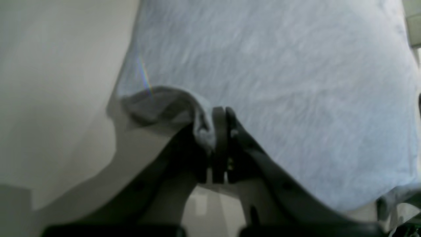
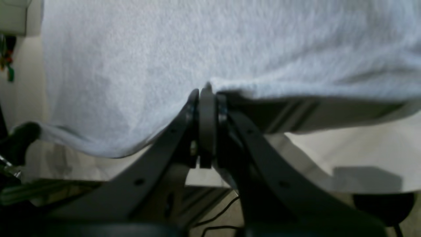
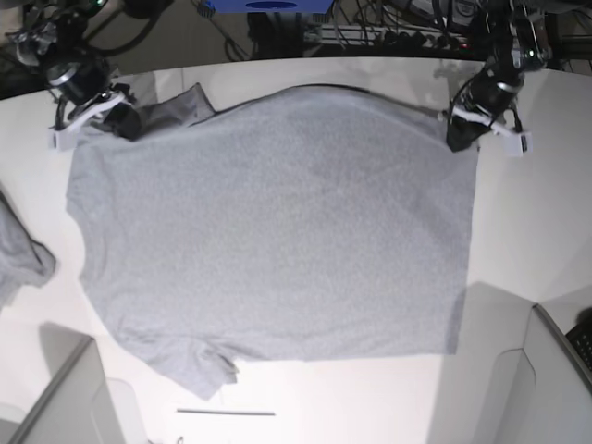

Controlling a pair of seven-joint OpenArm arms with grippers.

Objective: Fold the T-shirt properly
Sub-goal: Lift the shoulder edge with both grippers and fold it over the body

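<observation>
The heather-grey T-shirt (image 3: 277,231) is spread out, plain side up, on the white table (image 3: 536,213), with its back edge held up off it. One sleeve points to the front left and the other to the back left. My left gripper (image 3: 458,139) is at the shirt's back right corner. In the left wrist view the left gripper (image 1: 219,113) is shut on a bunched bit of the T-shirt (image 1: 279,65) edge. My right gripper (image 3: 125,122) is at the back left, by the sleeve. In the right wrist view the right gripper (image 2: 206,93) is shut on the T-shirt (image 2: 131,49) edge, which is lifted off the table.
Another grey cloth (image 3: 18,259) lies at the table's left edge. White panels stand at the front left (image 3: 65,398) and front right (image 3: 546,370). Cables and equipment (image 3: 370,28) line the back edge. A thin rod (image 3: 227,412) lies near the front.
</observation>
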